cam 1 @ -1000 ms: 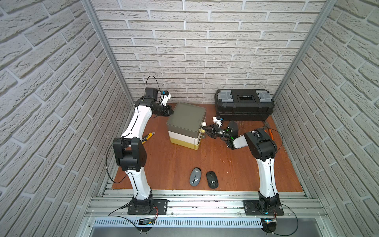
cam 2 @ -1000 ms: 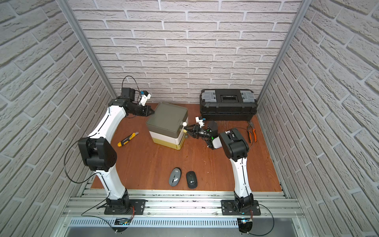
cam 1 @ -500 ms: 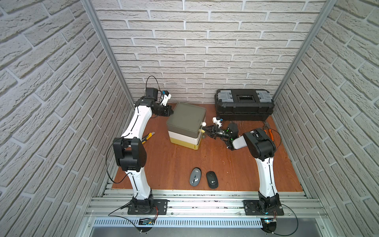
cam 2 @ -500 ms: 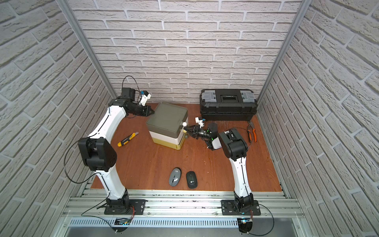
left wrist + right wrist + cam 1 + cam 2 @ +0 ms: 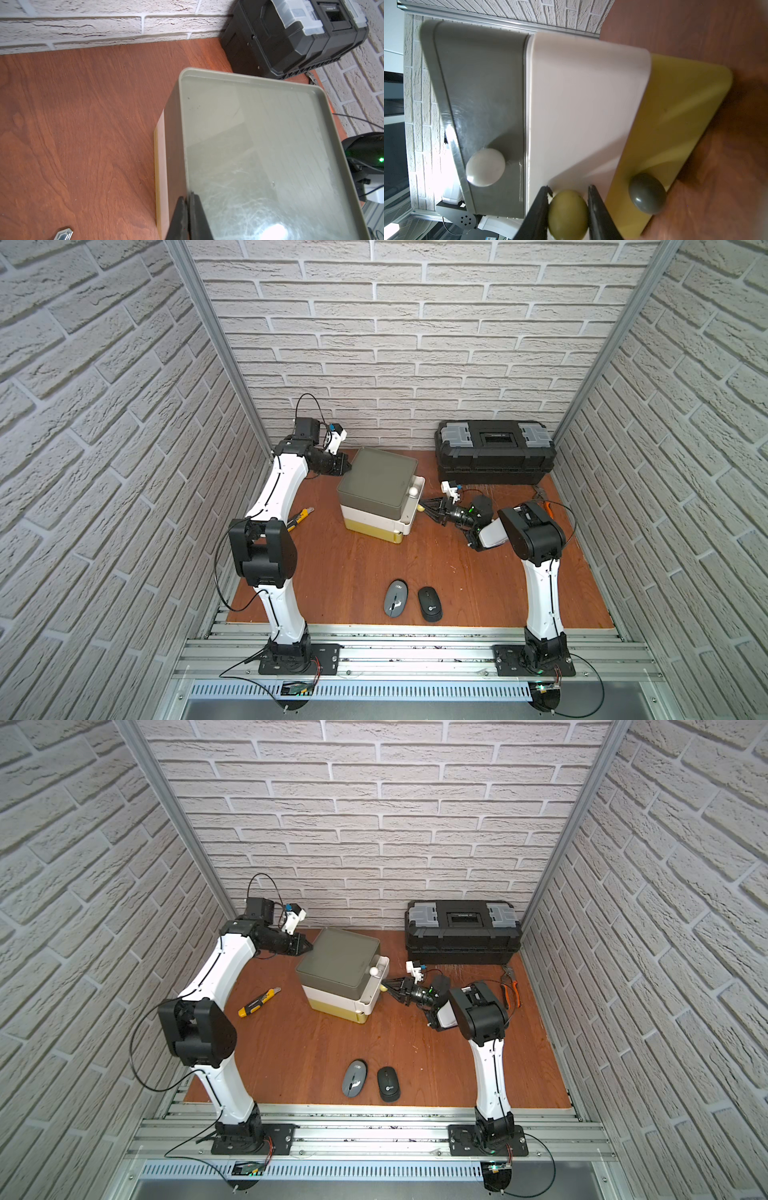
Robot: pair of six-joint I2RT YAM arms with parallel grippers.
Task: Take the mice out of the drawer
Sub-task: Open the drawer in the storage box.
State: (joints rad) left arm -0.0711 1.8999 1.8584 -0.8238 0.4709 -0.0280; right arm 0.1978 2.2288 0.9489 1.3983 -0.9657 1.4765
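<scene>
On the wooden surface (image 5: 357, 572), your pressed-together left tool (image 5: 188, 199) braced the grey-topped drawer box (image 5: 259, 145) while your right tool (image 5: 569, 188) pinched its olive round knob (image 5: 568, 214).

Lab test cell: brick-panel walls (image 5: 415, 344), aluminium rail (image 5: 395, 655).

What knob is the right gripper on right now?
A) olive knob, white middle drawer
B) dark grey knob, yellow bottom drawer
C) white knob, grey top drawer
A: the right wrist view shows the right gripper closed on the olive knob of the white drawer.
</scene>
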